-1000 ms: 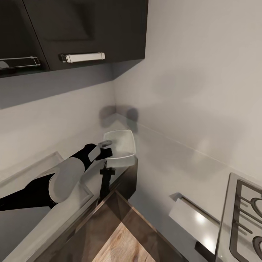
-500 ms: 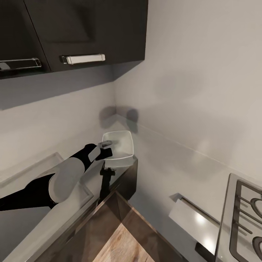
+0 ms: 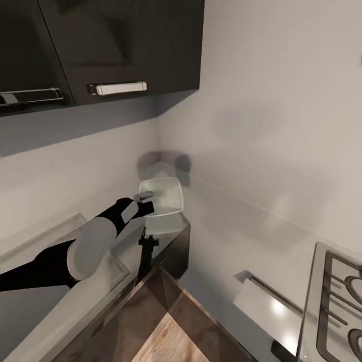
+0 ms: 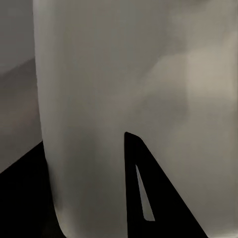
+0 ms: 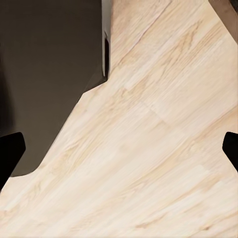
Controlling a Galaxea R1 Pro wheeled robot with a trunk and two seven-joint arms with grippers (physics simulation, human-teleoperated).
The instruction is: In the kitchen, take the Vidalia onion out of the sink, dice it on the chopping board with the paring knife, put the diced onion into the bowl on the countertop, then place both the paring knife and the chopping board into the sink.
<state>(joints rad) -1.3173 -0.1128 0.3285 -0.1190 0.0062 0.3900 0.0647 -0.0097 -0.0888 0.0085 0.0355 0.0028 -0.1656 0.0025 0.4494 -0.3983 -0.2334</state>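
Observation:
My left gripper (image 3: 145,195) is shut on the near rim of the white square-ish bowl (image 3: 166,198), holding it just above the corner end of the grey countertop (image 3: 30,311). In the left wrist view the bowl (image 4: 114,89) is very close, and one dark finger (image 4: 144,193) lies against its inside. My right gripper (image 5: 119,151) is open with nothing between its fingers and points down at the wooden floor (image 5: 158,139). The Vidalia onion, paring knife and chopping board are out of view.
Dark wall cabinets with chrome handles (image 3: 118,88) hang above the bowl. White walls meet in a corner behind it. A gas hob (image 3: 337,301) sits at the lower right. Wooden floor (image 3: 171,337) lies between the counters, beside a dark base cabinet (image 3: 176,251).
My left gripper has lifted the bowl a little higher off the countertop. The head camera has tilted up slightly, so the cabinets and hob sit lower in the picture.

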